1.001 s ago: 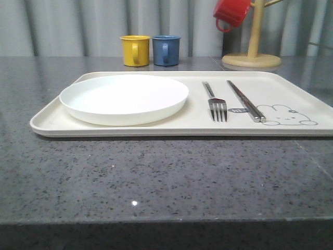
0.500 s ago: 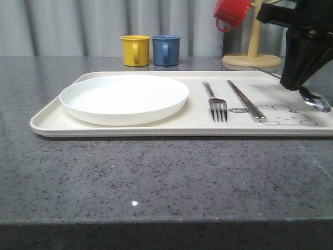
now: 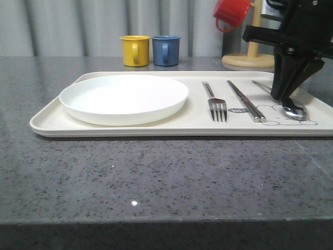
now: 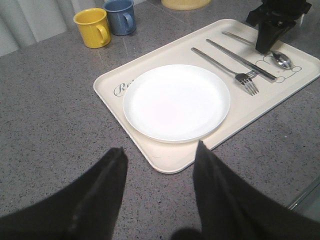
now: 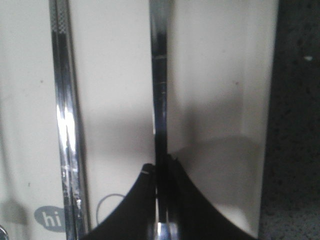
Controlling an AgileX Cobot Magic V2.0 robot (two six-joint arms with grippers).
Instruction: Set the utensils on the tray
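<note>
Left gripper [image 4: 159,165]: fingers spread, over bare counter, nearest.
Tray [image 3: 52,121]: holds plate [image 3: 124,98], fork [image 3: 216,102], chopsticks [image 3: 245,100].
Right gripper [image 3: 283,98]: pinching the spoon [image 3: 291,108], bowl resting on tray's right end.
Mugs [image 3: 150,50]: far behind.

I am working in a kitchen-like setting; a speckled grey stone counter [image 3: 156,172] is lying beneath; a mug tree [image 3: 253,44] is standing behind.
</note>
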